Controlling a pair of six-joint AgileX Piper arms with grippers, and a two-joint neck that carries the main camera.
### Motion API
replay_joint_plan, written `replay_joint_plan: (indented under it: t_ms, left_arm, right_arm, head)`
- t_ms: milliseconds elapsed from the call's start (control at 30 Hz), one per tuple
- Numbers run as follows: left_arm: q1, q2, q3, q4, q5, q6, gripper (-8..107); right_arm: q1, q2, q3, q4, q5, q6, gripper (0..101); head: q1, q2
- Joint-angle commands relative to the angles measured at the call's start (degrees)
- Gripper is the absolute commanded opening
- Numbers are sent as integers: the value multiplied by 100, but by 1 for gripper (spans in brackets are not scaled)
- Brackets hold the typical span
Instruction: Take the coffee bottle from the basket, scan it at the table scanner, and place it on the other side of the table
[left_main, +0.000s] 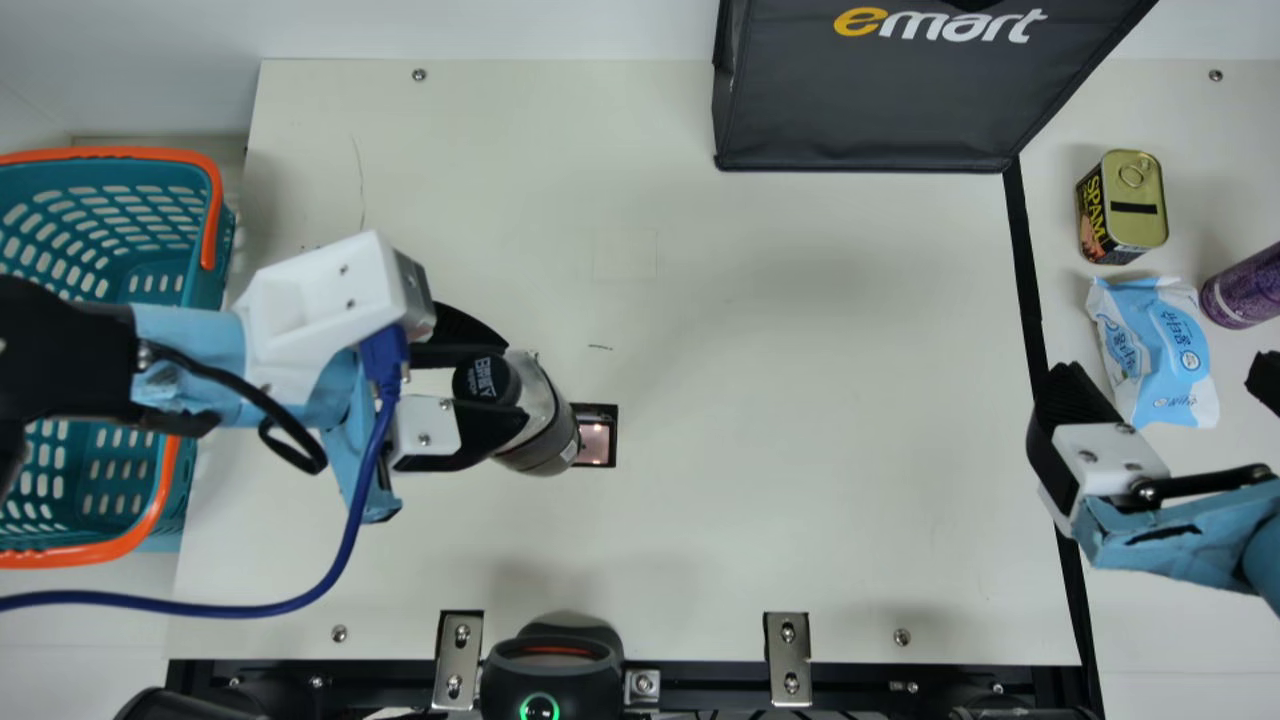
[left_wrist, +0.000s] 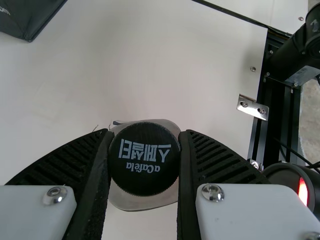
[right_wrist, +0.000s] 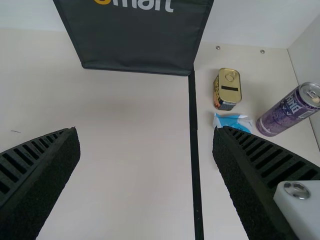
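At the far left of the main view, a teal basket (left_main: 225, 245) with orange handles sits beside the cream surface (left_main: 800, 400), partly beneath the left arm. Next comes the left end effector (left_main: 500, 385), its two ribbed fingers closed on the coffee bottle (left_main: 540, 440), one on either side just at the black cap (left_main: 485, 380). With its cap towards the arm, the bottle points its lower end at a small dark-framed window (left_main: 597, 440), glowing pinkish, set into the surface. I cannot tell whether the bottle touches the surface. Below the window in that view, a black device (left_main: 552, 690) with a green ring light is at the table's near edge. Further right, a dark bag (left_main: 860, 110) stands at the far side, and a black strip (left_main: 1028, 270) runs from near its lower corner towards the near edge. Past that, the right end effector (left_main: 1165, 375) hangs open, its fingers wide apart with nothing gripped. Beyond the strip are a squat tin (left_main: 1140, 195), a blue-and-white packet (left_main: 1150, 345) just beside it, and a purple can (left_main: 1245, 290) near the packet's far right.
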Motion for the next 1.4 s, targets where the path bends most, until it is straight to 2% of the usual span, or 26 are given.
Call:
replay_joint_plan:
  t_ms: [0, 633, 1067, 1367]
  left_arm:
    - [-21, 29, -79, 19, 3, -118, -8]
    - [-269, 402, -1129, 558, 3, -1350, -8]
    - [-1634, 806, -1070, 1370, -1468, -2676, -8]
    - [-2396, 1261, -1192, 1985, -2258, -3648, -8]
  right_arm:
    - [0, 0, 0, 0, 0, 0, 95]
    - [0, 0, 0, 0, -7, 0, 95]
    - [0, 0, 0, 0, -7, 0, 95]
    - [0, 0, 0, 0, -7, 0, 95]
  head:
    - [-166, 9]
    - [-166, 9]
    - [-166, 9]
    - [-166, 9]
